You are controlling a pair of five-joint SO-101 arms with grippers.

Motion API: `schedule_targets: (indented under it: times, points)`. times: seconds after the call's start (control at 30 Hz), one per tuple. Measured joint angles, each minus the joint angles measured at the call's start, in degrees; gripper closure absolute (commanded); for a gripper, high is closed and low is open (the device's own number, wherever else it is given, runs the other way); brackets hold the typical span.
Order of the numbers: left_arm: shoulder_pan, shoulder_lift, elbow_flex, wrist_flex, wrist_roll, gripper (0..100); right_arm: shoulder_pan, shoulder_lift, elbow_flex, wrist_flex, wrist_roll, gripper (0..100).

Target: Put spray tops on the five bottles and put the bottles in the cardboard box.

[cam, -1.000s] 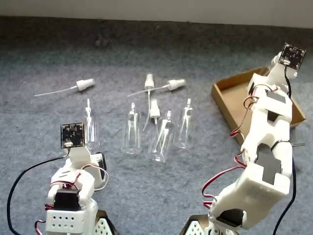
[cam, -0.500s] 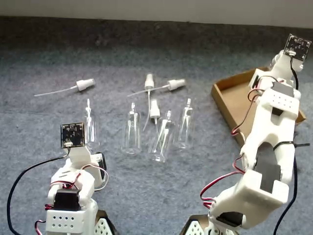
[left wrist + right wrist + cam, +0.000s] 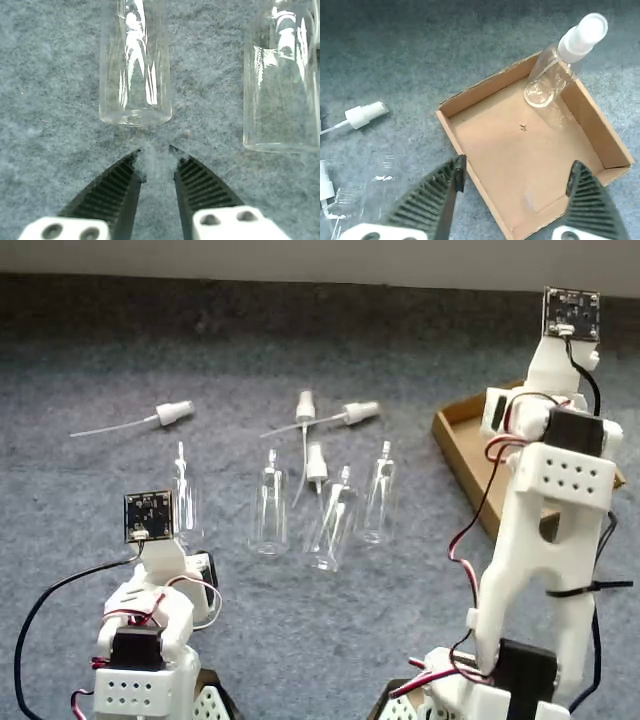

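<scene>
1. Far left: the left gripper (image 3: pixel 156 159) sits low over the grey felt (image 3: pixel 80 540). Its jaws are just a crack apart with nothing between them, tips right by the base of the leftmost bottle (image 3: pixel 135 60).
2. The left wrist view also catches the base of the second bottle (image 3: pixel 280 75) beside it. Both are clear glass, lying down, no tops on.
3. The high view gives the whole row: those two plus a third bottle (image 3: pixel 330 520) lying at a slant and a fourth bottle (image 3: pixel 378 495), necks pointing away from the arms. There are four loose spray tops. One long-tubed top (image 3: pixel 172 412) is off to the left, a pair of tops (image 3: pixel 305 405) lies beyond the row, and one top (image 3: pixel 317 462) lies between the second and third necks.
4. The cardboard box (image 3: pixel 485 92) sits right of the row. From above the right arm (image 3: pixel 545 520) covers much of it, but the right wrist view looks straight in. One capped bottle (image 3: pixel 550 75) leans in a corner, base on the box floor, white top poking over the wall.
5. The right gripper (image 3: pixel 517 175) hangs above the box, jaws spread wide, empty.
</scene>
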Motion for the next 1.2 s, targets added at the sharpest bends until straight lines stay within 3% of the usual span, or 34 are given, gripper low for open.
schedule_targets:
  times: [0.27,0.47,0.67,0.87,1.0,1.2]
  points:
    - [0.0,0.0,0.0,0.0,0.0,100,-0.6,-10.2,3.6,3.3,0.0,71.6]
    - [0.0,0.0,0.0,0.0,0.0,100,-3.4,-14.9,17.2,5.4,0.0,71.7]
    - [0.0,0.0,0.0,0.0,0.0,100,-10.7,-15.8,30.2,2.6,0.0,74.9]
    - [0.0,0.0,0.0,0.0,0.0,100,-19.6,-15.9,29.6,4.4,0.0,90.3]
    - [0.0,0.0,0.0,0.0,0.0,100,-22.9,-15.9,25.6,4.5,-0.5,91.4]
    - [0.0,0.0,0.0,0.0,0.0,100,-24.6,-11.3,16.9,4.7,-7.2,91.4]
